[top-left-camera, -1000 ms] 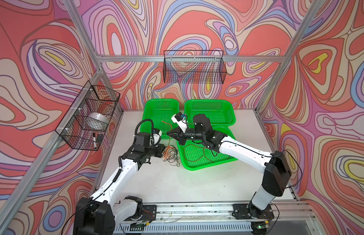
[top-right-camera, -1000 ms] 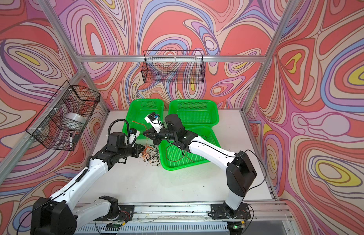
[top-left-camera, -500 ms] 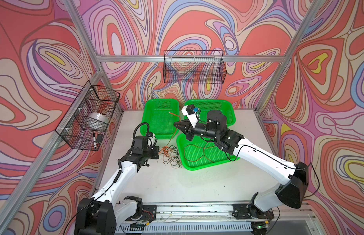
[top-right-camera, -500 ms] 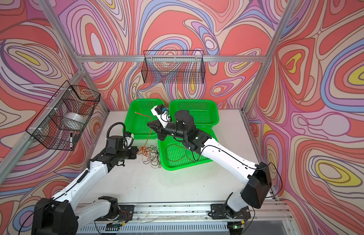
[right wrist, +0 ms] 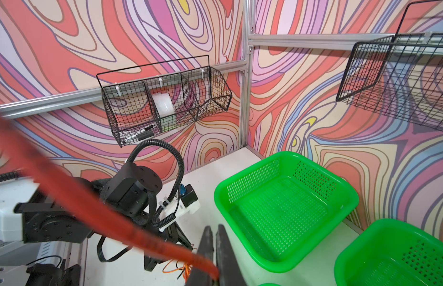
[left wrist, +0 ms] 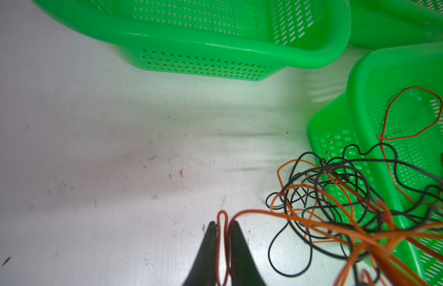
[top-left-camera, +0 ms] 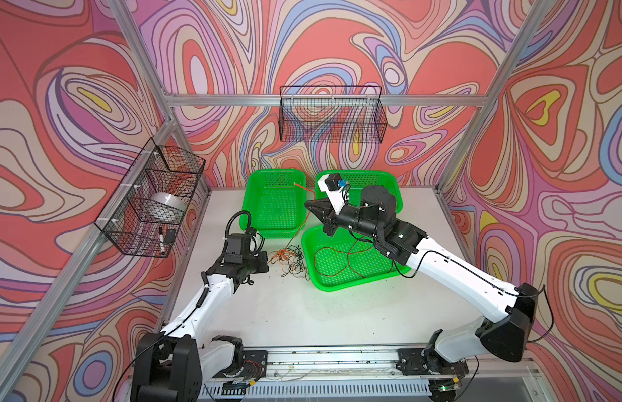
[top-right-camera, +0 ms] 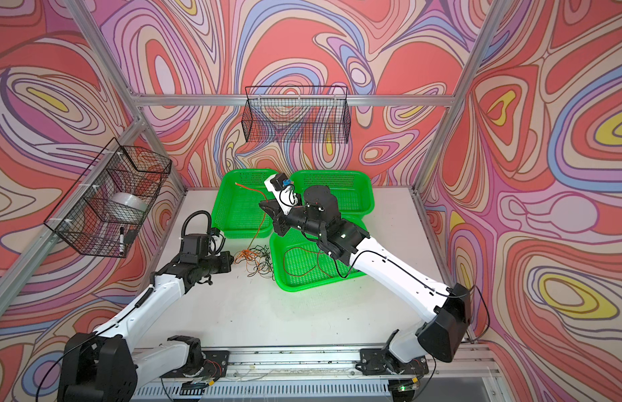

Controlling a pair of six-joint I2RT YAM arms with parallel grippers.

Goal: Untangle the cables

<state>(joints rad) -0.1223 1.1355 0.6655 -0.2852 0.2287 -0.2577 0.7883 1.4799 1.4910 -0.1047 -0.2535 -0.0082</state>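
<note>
Cables (top-left-camera: 290, 259) tangle at the tray (left wrist: 322, 121) rim; right gripper (right wrist: 214, 229) clamps one, left gripper (left wrist: 222, 224) stands slightly apart.

Glossy green plastic baskets (left wrist: 215, 47), scuffed matt white tabletop (left wrist: 91, 148), black metal wire racks (top-left-camera: 332, 118), alu frame (top-left-camera: 233, 101).
</note>
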